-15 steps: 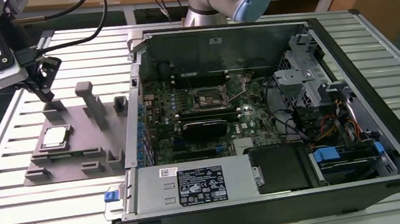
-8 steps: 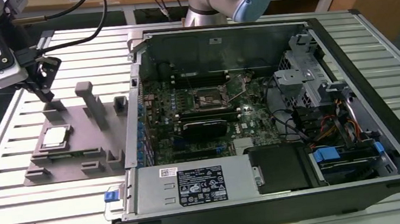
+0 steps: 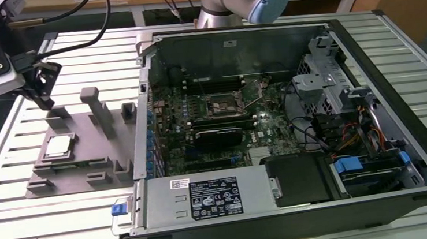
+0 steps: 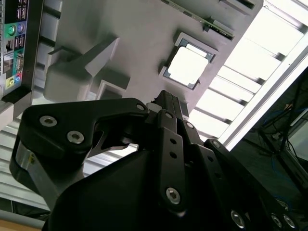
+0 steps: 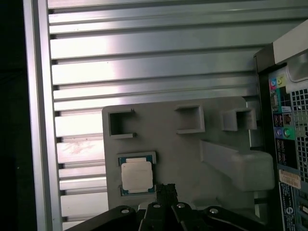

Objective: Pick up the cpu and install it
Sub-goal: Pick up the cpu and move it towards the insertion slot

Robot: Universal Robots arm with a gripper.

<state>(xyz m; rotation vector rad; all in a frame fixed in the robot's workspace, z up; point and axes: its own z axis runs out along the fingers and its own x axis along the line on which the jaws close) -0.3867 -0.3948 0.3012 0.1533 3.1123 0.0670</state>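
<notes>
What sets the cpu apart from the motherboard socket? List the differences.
The cpu has a pale silver top; the socket is black-framed. The cpu lies on the grey tray outside the case; the socket sits on the motherboard inside it. The cpu looks smaller. Both are square.

The cpu (image 3: 58, 146) lies in the grey tray (image 3: 85, 162) on the table (image 3: 45, 232). The hand (image 3: 43, 101) hangs above the tray, and an open computer case (image 3: 285, 229) stands just beside it.
</notes>
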